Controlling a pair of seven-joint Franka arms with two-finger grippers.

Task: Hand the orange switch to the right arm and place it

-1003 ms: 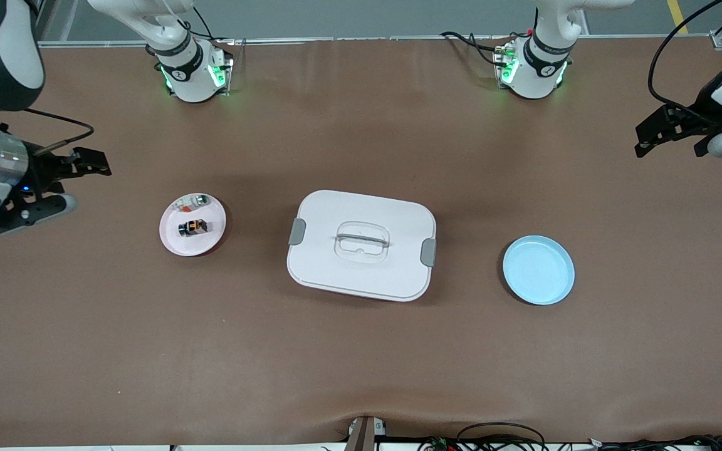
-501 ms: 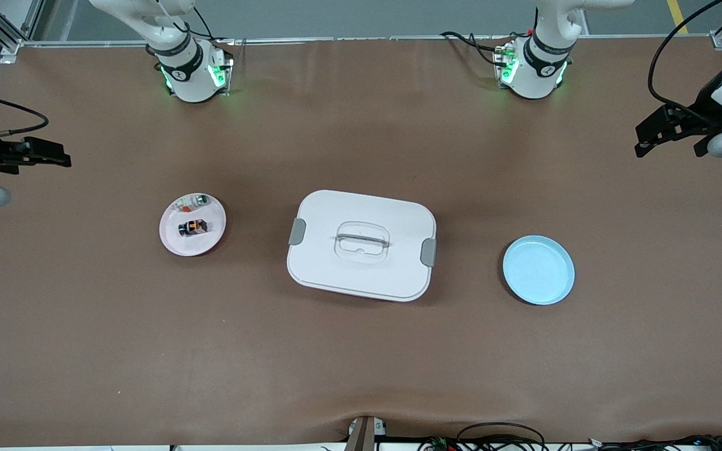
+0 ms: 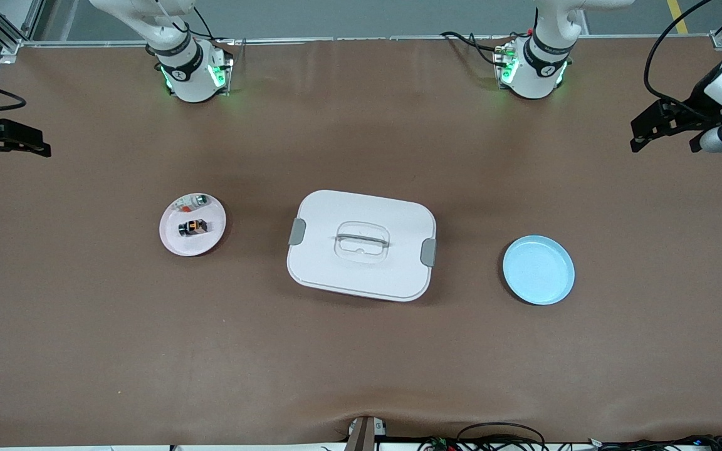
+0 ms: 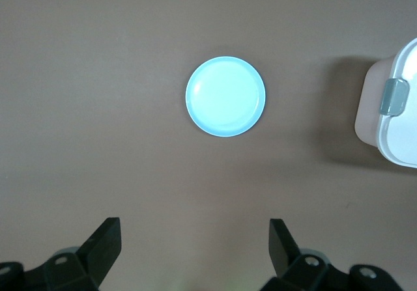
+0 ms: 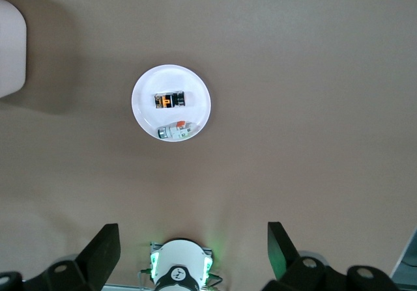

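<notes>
The orange switch (image 3: 192,227) is a tiny black block with an orange face. It lies on a small pink plate (image 3: 202,245) toward the right arm's end of the table, and it also shows in the right wrist view (image 5: 169,100). My right gripper (image 3: 35,141) hangs high over the table's edge at that end, open and empty, well apart from the plate (image 5: 195,88). My left gripper (image 3: 640,134) hovers over the left arm's end of the table, open with nothing between its fingers. Both grippers' own views, right (image 5: 193,249) and left (image 4: 195,245), show the jaws wide apart.
A pale silver-white part (image 3: 192,202) shares the pink plate. A white lidded box (image 3: 361,245) with grey latches sits mid-table. An empty light-blue plate (image 3: 538,270) lies toward the left arm's end, also in the left wrist view (image 4: 225,96). The right arm's base (image 5: 179,271) glows green.
The right arm has pulled back toward its end of the table, most of it now outside the front view. The left gripper has shifted slightly. The switch and plates have not moved.
</notes>
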